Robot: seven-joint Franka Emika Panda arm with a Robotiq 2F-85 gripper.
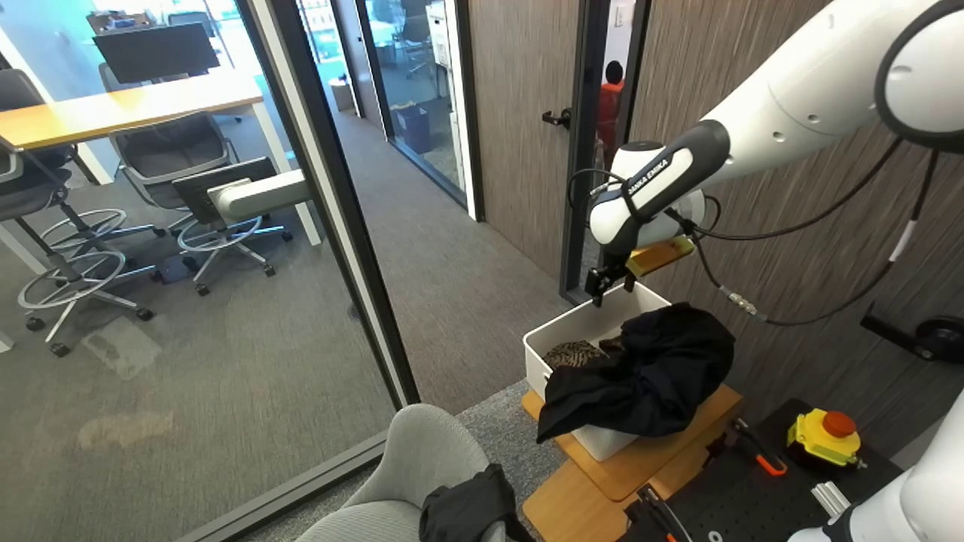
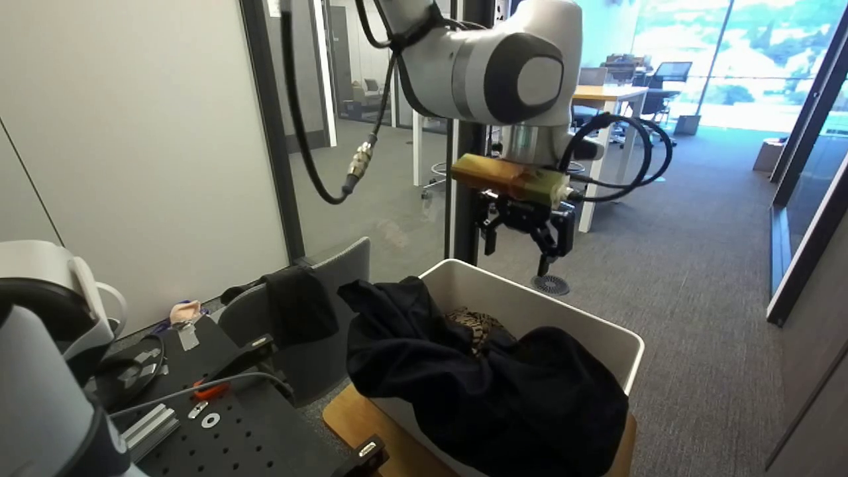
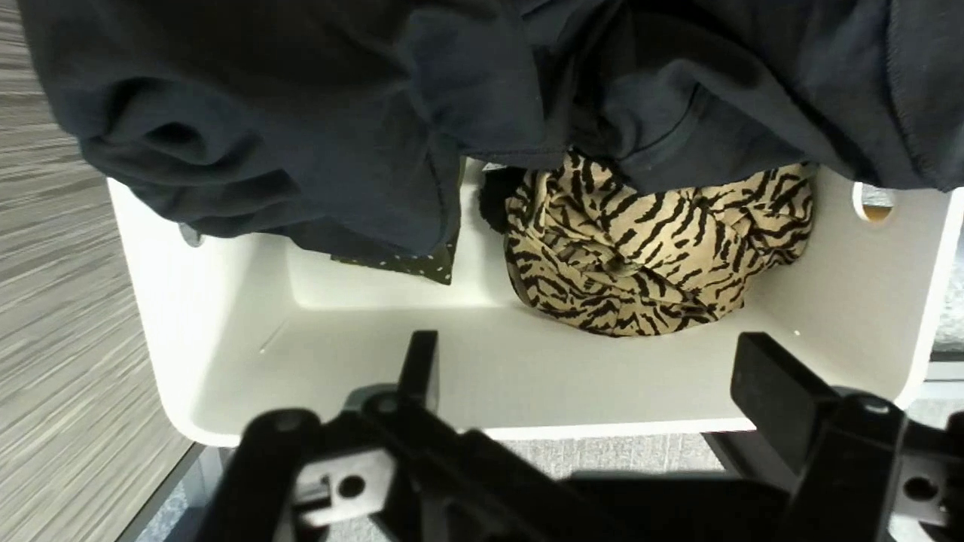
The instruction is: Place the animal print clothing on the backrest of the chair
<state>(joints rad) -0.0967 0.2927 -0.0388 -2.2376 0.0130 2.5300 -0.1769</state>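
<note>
In an exterior view I have the grey fabric shell chair (image 1: 437, 448) at six o'clock, black cloth (image 1: 467, 504) draped on it. At four, the white rectangular bin (image 1: 584, 324) holds the tan-and-black animal-print clothing (image 1: 572, 354); at three my black gripper (image 1: 614, 292) hangs above the bin's rim, fingers (image 3: 779, 399) spread wide, then navy fabric (image 1: 663, 361) heaped across the bin.

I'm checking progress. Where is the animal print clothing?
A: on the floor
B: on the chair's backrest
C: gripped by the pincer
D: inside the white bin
D, since the wrist view shows the animal print clothing lying inside the white bin, partly covered by dark cloth.
</note>
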